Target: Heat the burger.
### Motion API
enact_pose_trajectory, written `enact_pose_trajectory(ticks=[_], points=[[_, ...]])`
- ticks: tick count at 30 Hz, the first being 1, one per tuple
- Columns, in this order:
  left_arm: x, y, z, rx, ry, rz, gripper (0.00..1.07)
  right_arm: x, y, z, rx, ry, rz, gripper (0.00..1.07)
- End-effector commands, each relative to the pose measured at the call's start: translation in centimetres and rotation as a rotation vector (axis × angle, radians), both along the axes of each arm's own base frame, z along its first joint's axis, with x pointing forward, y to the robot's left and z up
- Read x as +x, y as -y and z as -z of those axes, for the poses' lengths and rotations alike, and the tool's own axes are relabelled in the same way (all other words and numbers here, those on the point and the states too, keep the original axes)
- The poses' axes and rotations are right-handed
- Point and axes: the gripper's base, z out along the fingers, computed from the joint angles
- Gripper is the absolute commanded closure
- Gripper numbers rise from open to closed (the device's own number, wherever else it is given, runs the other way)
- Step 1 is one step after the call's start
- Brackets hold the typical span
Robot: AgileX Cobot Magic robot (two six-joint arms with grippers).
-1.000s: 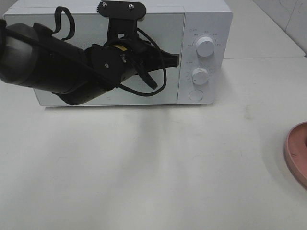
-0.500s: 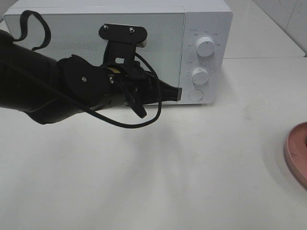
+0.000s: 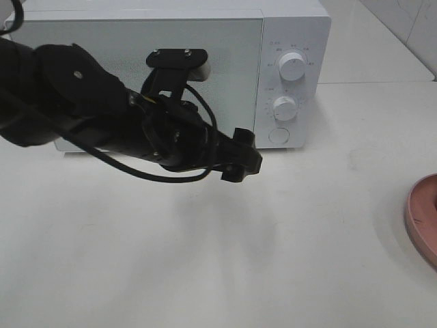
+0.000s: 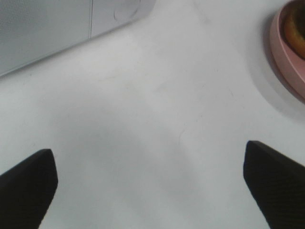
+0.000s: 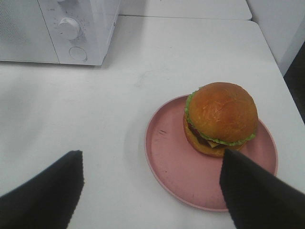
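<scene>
The burger (image 5: 220, 119), with a tan-brown bun and a green lettuce edge, sits on a pink plate (image 5: 167, 167) in the right wrist view. My right gripper (image 5: 150, 200) is open above the near side of the plate, with its fingers either side of it. A sliver of the burger (image 4: 298, 24) shows in the left wrist view. In the exterior view only the plate's rim (image 3: 422, 213) shows, at the right edge. My left gripper (image 3: 242, 156) is open and empty (image 4: 150, 191) just in front of the white microwave (image 3: 293, 41). The microwave door (image 3: 136, 61) is closed.
The microwave has two dials (image 3: 292, 65) and a round button (image 3: 278, 135) on its right panel. The left arm's black body and cable (image 3: 102, 116) cover much of the door. The white table (image 3: 218, 260) stretches in front.
My left arm has swung down and to the right, off the microwave door's right edge, to a spot low in front of the microwave. The plate has not moved.
</scene>
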Motion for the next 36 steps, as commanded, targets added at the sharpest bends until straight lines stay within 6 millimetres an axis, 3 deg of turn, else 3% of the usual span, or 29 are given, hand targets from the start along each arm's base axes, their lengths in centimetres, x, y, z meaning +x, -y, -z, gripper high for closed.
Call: enact_pose_trajectory(ticks=[1,2,9,10,12,13,15,16,17,18,20,21,22,23,30,36], points=[[0.1,-1.9,-0.7,0.017,-0.102,0.054,0.06,-0.4,0.1,0.0,-0.009,0.044,0.003,0.31],[0.2,-3.2,-1.4,0.019,-0.147,0.069,0.06,-0.4,0.1,0.0,-0.009,0.044,0.003,0.31],[-0.1,-6.6,-4.0,0.006,-0.253,0.062,0.06,-0.4,0.1,0.0,-0.009,0.044,0.003,0.31],[-0.3,-8.1,-5.0,0.007,-0.288,0.033,0.06,-0.4,0.1,0.0,-0.009,0.044,0.003,0.31],[-0.4,-8.5,-5.3,0.013,-0.304,0.027,0.06,-0.4,0.1,0.0,-0.009,0.044,0.003,0.31],[-0.7,-10.1,-6.2,0.027,-0.326,0.002,0.06,-0.4,0.1,0.0,-0.009,0.044,0.003,0.31],[-0.7,-10.9,-6.6,0.038,-0.332,-0.015,0.06,-0.4,0.1,0.0,-0.009,0.044,0.003,0.31],[-0.8,-12.5,-7.2,0.062,-0.341,-0.048,0.06,-0.4,0.1,0.0,-0.009,0.044,0.003,0.31],[-0.8,-12.5,-7.2,0.062,-0.341,-0.048,0.06,-0.4,0.1,0.0,-0.009,0.044,0.003,0.31],[-0.9,-14.1,-7.8,0.087,-0.336,-0.081,0.06,-0.4,0.1,0.0,-0.009,0.044,0.003,0.31],[-0.9,-15.0,-8.1,0.094,-0.335,-0.107,0.06,-0.4,0.1,0.0,-0.009,0.044,0.003,0.31],[-1.0,-16.6,-8.6,0.111,-0.332,-0.154,0.06,-0.4,0.1,0.0,-0.009,0.044,0.003,0.31],[-1.0,-16.6,-8.6,0.111,-0.332,-0.154,0.06,-0.4,0.1,0.0,-0.009,0.044,0.003,0.31],[-1.3,-18.0,-9.1,0.130,-0.339,-0.203,0.06,-0.4,0.1,0.0,-0.009,0.044,0.003,0.31],[-3.2,-22.6,-10.9,0.247,-0.343,-0.361,0.06,-0.4,0.1,0.0,-0.009,0.044,0.003,0.31],[-5.6,-24.8,-12.4,0.259,-0.324,-0.480,0.06,-0.4,0.1,0.0,-0.009,0.044,0.003,0.31]])
